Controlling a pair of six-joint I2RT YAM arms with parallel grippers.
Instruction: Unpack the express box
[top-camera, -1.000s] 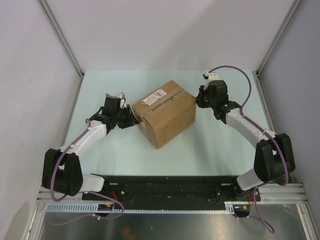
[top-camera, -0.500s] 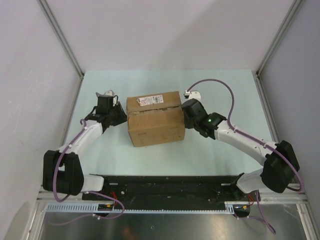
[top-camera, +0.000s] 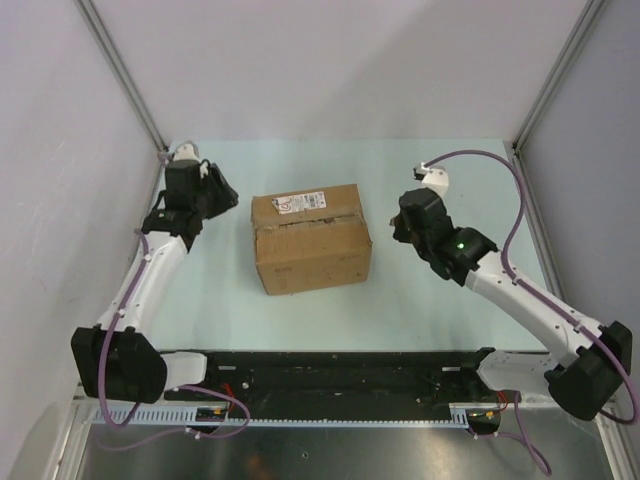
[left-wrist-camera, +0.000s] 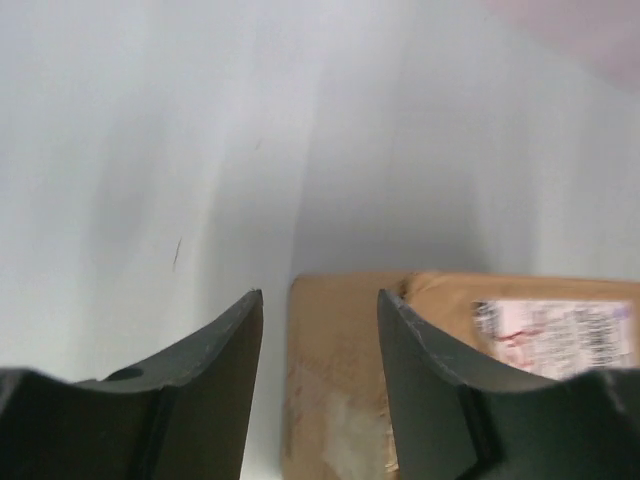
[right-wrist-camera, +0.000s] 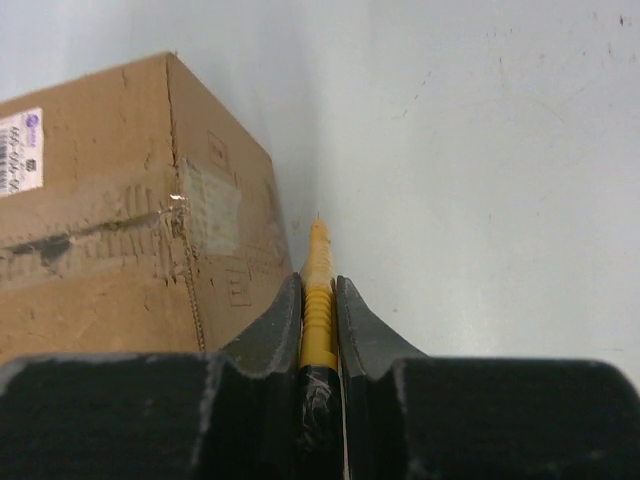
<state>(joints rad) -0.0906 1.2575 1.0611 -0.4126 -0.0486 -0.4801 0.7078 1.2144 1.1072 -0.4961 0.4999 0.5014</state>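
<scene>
The express box (top-camera: 310, 245), a brown carton with a white barcode label on top, stands shut in the middle of the table. My left gripper (top-camera: 224, 192) is open and empty, raised off to the box's left. Its wrist view shows the box's left end (left-wrist-camera: 350, 370) between and below the fingers (left-wrist-camera: 320, 300). My right gripper (top-camera: 402, 222) is to the right of the box, apart from it, shut on a yellow utility knife (right-wrist-camera: 318, 250). The knife tip points along the box's right side (right-wrist-camera: 100, 240).
The pale green table (top-camera: 450, 170) is bounded by white walls with metal frame posts at the back corners. A black base rail (top-camera: 330, 365) runs along the near edge.
The box was turned square to the table. Since then both grippers have drawn away from its sides, the left one to the far back left and the right one to the right.
</scene>
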